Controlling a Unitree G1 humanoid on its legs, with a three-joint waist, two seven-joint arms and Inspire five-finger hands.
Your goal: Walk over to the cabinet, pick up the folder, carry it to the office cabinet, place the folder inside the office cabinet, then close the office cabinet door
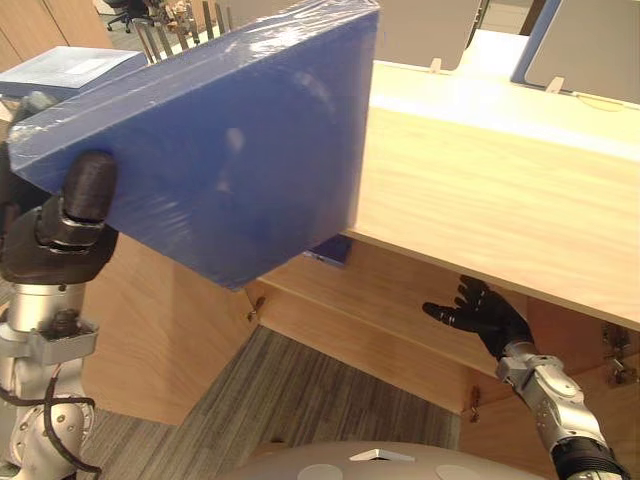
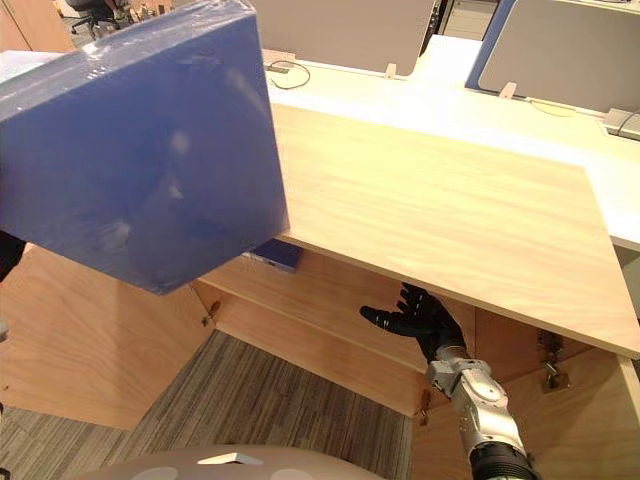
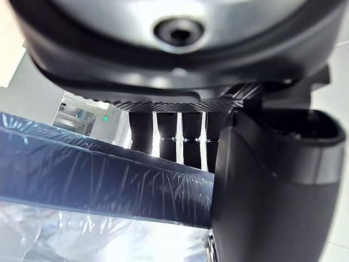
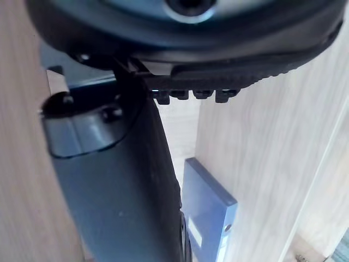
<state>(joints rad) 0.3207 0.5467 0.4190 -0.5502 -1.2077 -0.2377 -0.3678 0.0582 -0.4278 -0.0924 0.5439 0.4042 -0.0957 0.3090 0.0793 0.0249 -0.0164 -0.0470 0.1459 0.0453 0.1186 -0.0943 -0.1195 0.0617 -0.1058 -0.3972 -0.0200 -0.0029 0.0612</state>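
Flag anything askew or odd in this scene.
The folder hangs steeply tilted, one corner down, pinched at its edge by the left robot hand and wrapped in clear film. A second blue folder already lies inside the cabinet. The right robot hand is open below the cabinet's top.

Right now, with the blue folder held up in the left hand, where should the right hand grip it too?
The blue folder is probably best taken at its free narrow edge on the robot's right, from below: the left hand clamps the opposite end, so that side hangs unsupported, nearest the open right hand.
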